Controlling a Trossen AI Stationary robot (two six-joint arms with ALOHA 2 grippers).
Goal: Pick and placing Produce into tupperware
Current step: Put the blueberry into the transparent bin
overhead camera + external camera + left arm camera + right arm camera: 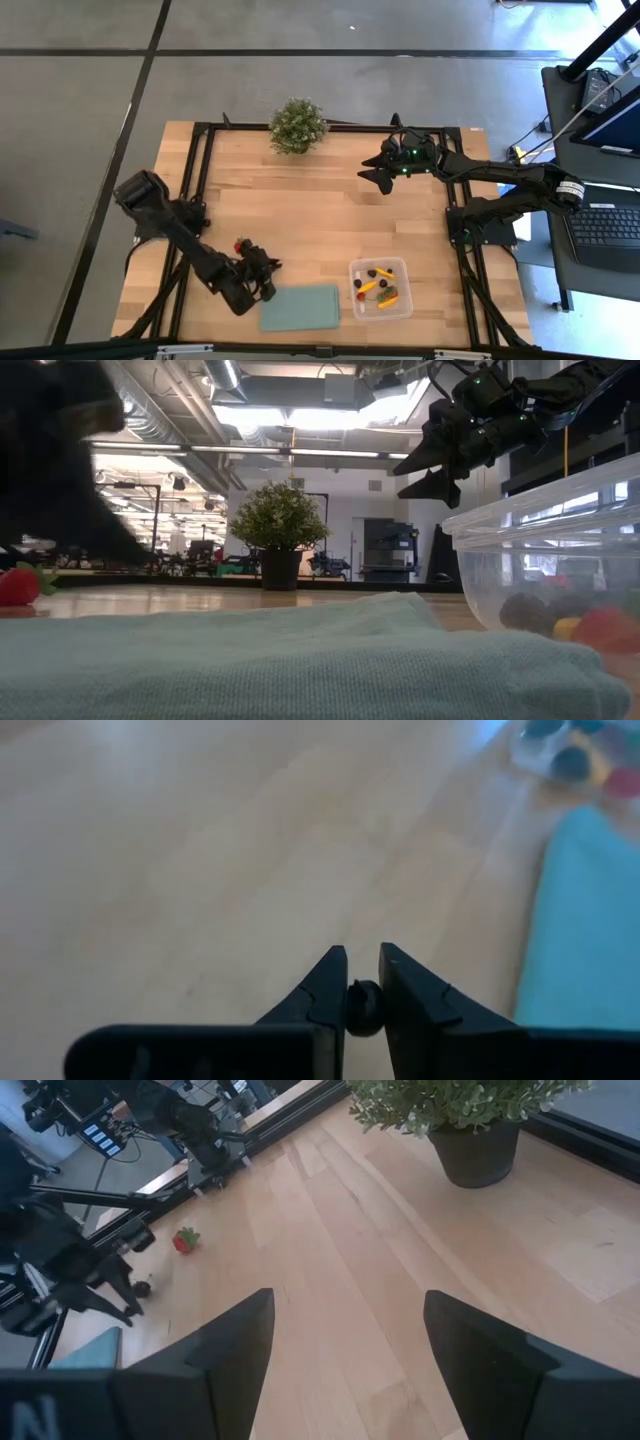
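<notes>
Down at the lower left of the high view, the left gripper pinches 1 dark berry beside the pale-green sheet. Right gripper hovers open at upper centre, near the potted plant.

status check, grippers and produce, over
Left gripper shut on dark berry. Right gripper open, idle near plant. Strawberry still outside tupperware.

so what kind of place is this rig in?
Looks like a robotics lab or workshop, probably: exposed ceiling ducts with strip lights, equipment racks behind the plant, and a laptop on a cart beside the wooden table.
</notes>
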